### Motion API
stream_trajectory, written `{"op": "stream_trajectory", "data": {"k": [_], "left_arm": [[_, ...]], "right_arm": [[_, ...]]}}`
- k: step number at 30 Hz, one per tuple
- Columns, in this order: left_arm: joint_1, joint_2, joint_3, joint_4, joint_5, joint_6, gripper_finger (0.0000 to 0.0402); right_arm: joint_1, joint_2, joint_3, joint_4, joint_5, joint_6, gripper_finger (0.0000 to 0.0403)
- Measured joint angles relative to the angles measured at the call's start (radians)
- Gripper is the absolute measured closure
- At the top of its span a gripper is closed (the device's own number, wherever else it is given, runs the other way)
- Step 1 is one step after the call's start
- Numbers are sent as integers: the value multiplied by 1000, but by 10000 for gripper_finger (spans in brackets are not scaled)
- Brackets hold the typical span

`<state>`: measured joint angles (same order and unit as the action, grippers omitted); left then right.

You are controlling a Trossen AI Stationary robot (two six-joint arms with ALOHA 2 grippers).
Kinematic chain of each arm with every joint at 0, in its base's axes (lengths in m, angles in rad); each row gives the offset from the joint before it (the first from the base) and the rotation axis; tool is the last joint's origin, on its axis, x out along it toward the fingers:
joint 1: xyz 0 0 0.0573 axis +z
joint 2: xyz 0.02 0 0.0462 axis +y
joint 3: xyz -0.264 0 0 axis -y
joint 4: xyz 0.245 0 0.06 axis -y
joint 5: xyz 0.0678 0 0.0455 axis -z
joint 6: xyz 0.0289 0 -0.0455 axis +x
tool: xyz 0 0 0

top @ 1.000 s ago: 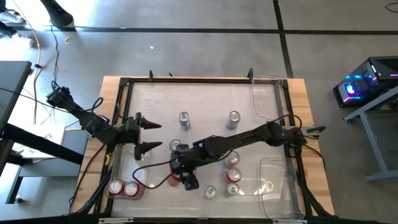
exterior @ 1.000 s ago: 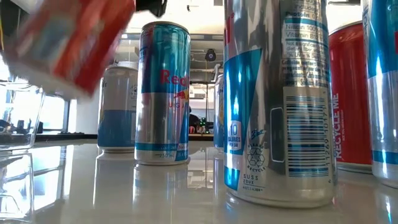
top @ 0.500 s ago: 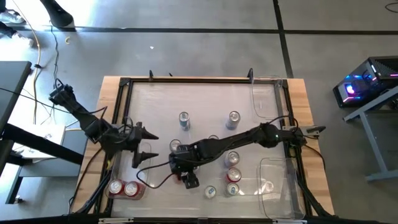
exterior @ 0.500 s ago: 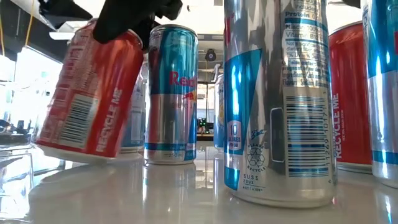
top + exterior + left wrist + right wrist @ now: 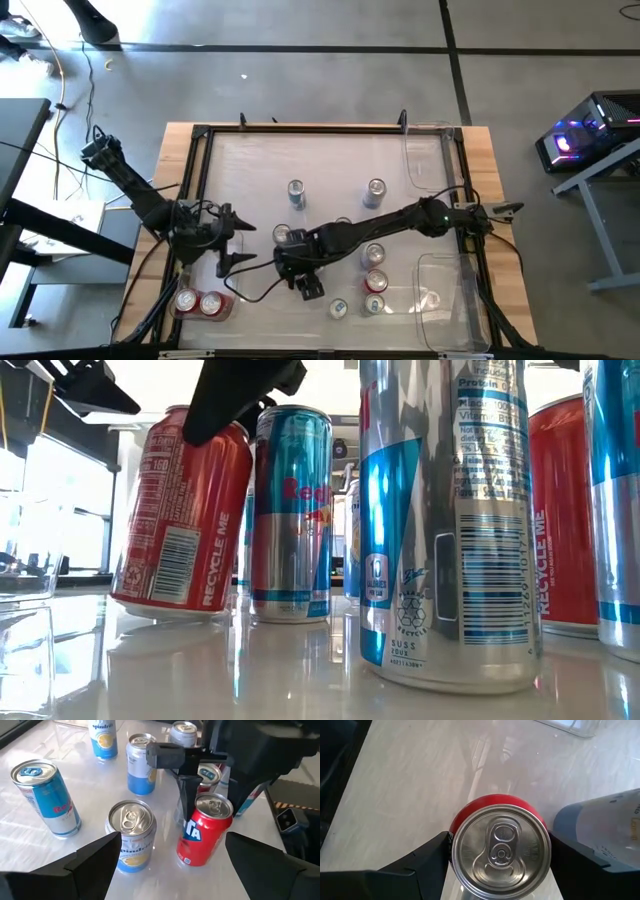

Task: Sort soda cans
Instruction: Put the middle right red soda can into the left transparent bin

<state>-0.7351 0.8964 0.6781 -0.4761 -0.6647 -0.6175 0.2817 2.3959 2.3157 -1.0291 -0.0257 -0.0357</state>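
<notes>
Left gripper [image 5: 233, 238]: fingers spread wide, empty, just left of red can [image 5: 204, 829]. Red can: tilted on tabletop [image 5: 330, 160], beside a silver-blue can [image 5: 292, 510]. Right gripper [image 5: 497, 851]: fingers clamped on red can's top rim, from above.

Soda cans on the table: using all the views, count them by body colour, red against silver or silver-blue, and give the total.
Red cans: 4. Two together at far left, one at right, and the tilted red can in the right claw.
Silver or silver-blue cans: 7. One is half hidden by the right arm.
Total: 11
</notes>
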Motion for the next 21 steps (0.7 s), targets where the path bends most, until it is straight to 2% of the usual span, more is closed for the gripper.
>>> {"op": "stream_trajectory", "data": {"k": [7, 14, 17, 21], "left_arm": [[0, 22, 0, 1, 0, 0, 48], [-11, 24, 0, 17, 2, 30, 48], [-37, 28, 0, 73, -1, 69, 48], [-68, 86, 0, 185, -3, 178, 48]], "right_arm": [[-1, 4, -2, 31, -1, 3, 77], [0, 6, 27, 103, -2, -8, 70], [3, -19, 30, 141, -4, -9, 68], [6, -43, 30, 92, 35, -5, 68]]}}
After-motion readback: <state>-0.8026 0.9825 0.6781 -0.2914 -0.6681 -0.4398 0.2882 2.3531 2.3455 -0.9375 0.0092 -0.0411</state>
